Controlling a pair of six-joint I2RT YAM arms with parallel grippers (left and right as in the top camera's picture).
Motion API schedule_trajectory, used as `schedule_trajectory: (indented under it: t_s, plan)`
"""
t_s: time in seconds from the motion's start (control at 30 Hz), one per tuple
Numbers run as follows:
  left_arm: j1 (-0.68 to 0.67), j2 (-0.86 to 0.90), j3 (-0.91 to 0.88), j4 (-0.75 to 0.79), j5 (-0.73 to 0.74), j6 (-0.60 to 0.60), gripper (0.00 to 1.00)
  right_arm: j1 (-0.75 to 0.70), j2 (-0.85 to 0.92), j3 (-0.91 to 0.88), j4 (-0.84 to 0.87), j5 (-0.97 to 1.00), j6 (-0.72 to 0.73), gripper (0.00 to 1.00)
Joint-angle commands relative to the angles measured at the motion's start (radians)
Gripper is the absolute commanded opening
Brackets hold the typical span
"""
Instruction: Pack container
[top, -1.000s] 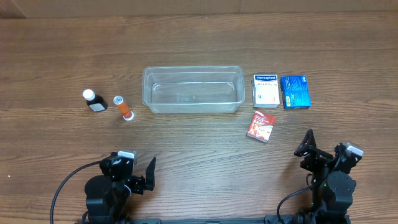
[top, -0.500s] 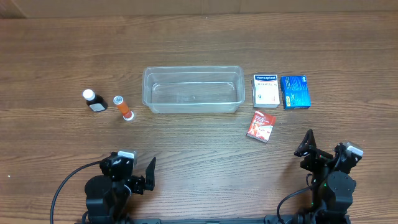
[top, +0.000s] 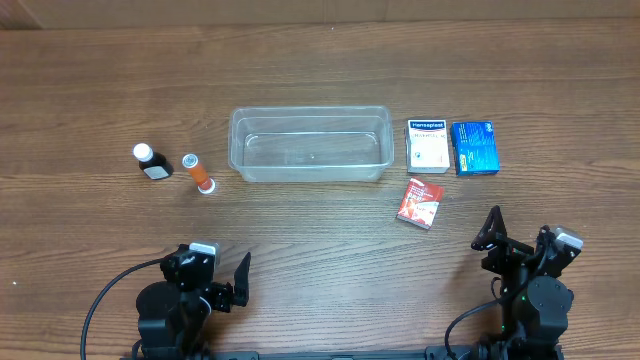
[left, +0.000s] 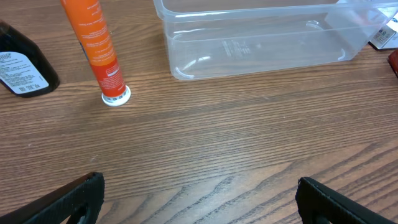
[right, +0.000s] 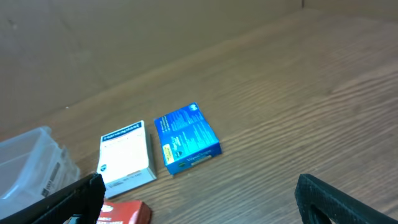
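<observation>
The clear plastic container (top: 310, 144) stands empty at the middle of the table; it also shows in the left wrist view (left: 261, 37) and at the edge of the right wrist view (right: 28, 158). Left of it stand a dark bottle (top: 152, 162) and an orange tube (top: 198, 173). Right of it lie a white box (top: 427, 145), a blue box (top: 474, 148) and a red box (top: 420, 202). My left gripper (top: 238, 280) is open and empty near the front edge. My right gripper (top: 492, 236) is open and empty, just in front of the boxes.
The wooden table (top: 320, 70) runs to a brown wall at the back. Both arm bases sit at the front edge.
</observation>
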Motion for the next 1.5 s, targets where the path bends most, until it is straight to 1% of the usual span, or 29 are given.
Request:
schedule_trajectory:
  t_s: [0.0,0.07,0.13,0.17,0.2,0.27,0.33,0.37,0.47,0.53,0.57,0.6,0.63,0.73,0.8,0.87,1.0,1.17,1.33,1.47]
  plan:
    - [-0.007,-0.009,-0.009,0.002,0.001,0.011,1.00,-0.006,-0.012,-0.005,0.098,-0.065,0.000,1.00]
    - [-0.007,-0.009,-0.009,0.002,0.001,0.011,1.00,-0.006,-0.011,0.011,0.172,-0.073,-0.004,1.00]
    - [-0.007,-0.009,-0.009,0.002,0.001,0.011,1.00,-0.006,0.038,0.070,0.213,-0.115,-0.004,1.00]
    - [-0.007,-0.009,-0.009,0.002,0.001,0.011,1.00,-0.006,0.105,0.123,0.208,-0.141,-0.004,1.00]
    - [-0.007,-0.009,-0.009,0.002,0.001,0.011,1.00,-0.006,0.212,0.187,0.201,-0.176,-0.004,1.00]
    - [-0.007,-0.009,-0.009,0.002,0.001,0.011,1.00,-0.006,0.473,0.354,0.169,-0.251,-0.004,1.00]
    - [-0.007,-0.009,-0.009,0.002,0.001,0.011,1.00,-0.006,0.752,0.578,0.060,-0.312,-0.013,1.00]
    - [-0.007,-0.009,-0.009,0.002,0.001,0.011,1.00,-0.006,0.923,0.738,-0.047,-0.350,-0.063,1.00]
    - [-0.007,-0.009,-0.009,0.002,0.001,0.011,1.00,-0.006,1.294,1.101,-0.354,-0.352,-0.185,1.00]
    - [-0.007,-0.009,-0.009,0.002,0.001,0.011,1.00,-0.006,1.461,1.246,-0.460,-0.337,-0.191,1.00]
    - [-0.007,-0.009,-0.009,0.002,0.001,0.011,1.00,-0.006,1.543,1.292,-0.473,-0.315,-0.192,1.00]
    - [-0.007,-0.009,-0.009,0.002,0.001,0.011,1.00,-0.006,1.572,1.294,-0.465,-0.291,-0.192,1.00]
    - [-0.007,-0.009,-0.009,0.002,0.001,0.011,1.00,-0.006,1.600,1.294,-0.465,-0.232,-0.226,1.00]
    - [-0.007,-0.009,-0.009,0.002,0.001,0.011,1.00,-0.006,1.619,1.293,-0.444,-0.142,-0.238,1.00]
    - [-0.007,-0.009,-0.009,0.002,0.001,0.011,1.00,-0.006,1.619,1.293,-0.424,-0.140,-0.372,1.00]
    - [-0.007,-0.009,-0.009,0.002,0.001,0.011,1.00,-0.008,1.619,1.292,-0.424,-0.140,-0.449,1.00]
    - [-0.007,-0.009,-0.009,0.002,0.001,0.011,1.00,-0.013,1.656,1.280,-0.406,-0.146,-0.452,1.00]
    - [-0.007,-0.009,-0.009,0.002,0.001,0.011,1.00,-0.029,1.789,1.280,-0.397,-0.225,-0.448,1.00]
    - [-0.007,-0.009,-0.009,0.002,0.001,0.011,1.00,-0.098,1.839,1.280,-0.388,-0.371,-0.444,1.00]
    - [-0.007,-0.009,-0.009,0.002,0.001,0.011,1.00,-0.119,1.870,1.280,-0.409,-0.402,-0.453,1.00]
